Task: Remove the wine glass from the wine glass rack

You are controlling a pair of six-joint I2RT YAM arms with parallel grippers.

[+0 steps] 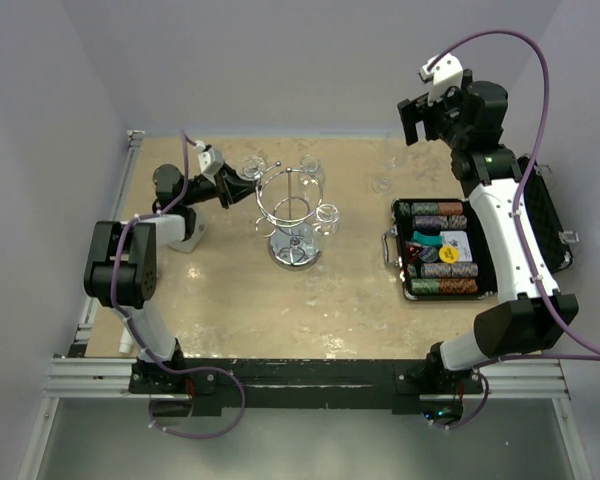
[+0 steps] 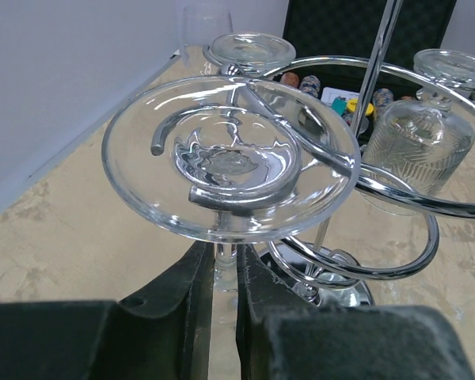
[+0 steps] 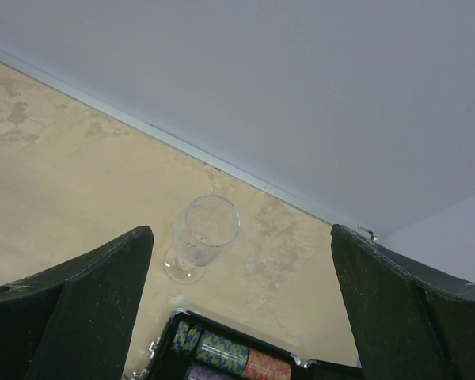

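- Clear glass, gleaming: the wine glass (image 2: 229, 158) hangs upside down, its broad round foot uppermost and resting on a curled hook of the wine glass rack (image 1: 292, 215).
- The rack is bright chrome wire, with a round disc base, a thin central pole with a ball top, and a ring of hooks.
- The left claw (image 2: 224, 273) is clenched on the stem just under the foot, one dark finger (image 2: 191, 305) on each side of it.
- The held glass is on the rack's left side, towards the back of the worktop (image 1: 280, 310).
- Other glasses hang from the ring, among them a patterned glass (image 2: 419, 138) on the far side of the pole.
- The back wall (image 1: 280, 60) lies near behind the rack, and the left edge of the worktop is near the left arm.
- Bare worktop stretches between the rack and the arm bases.
- To the right, well apart from the rack, sits an open chip case (image 1: 450, 250).
- A standing glass (image 3: 202, 237) is near the back edge, just beyond the case.
- The right claw (image 3: 241, 237) is held high over the back right corner, spread wide and grasping nothing.
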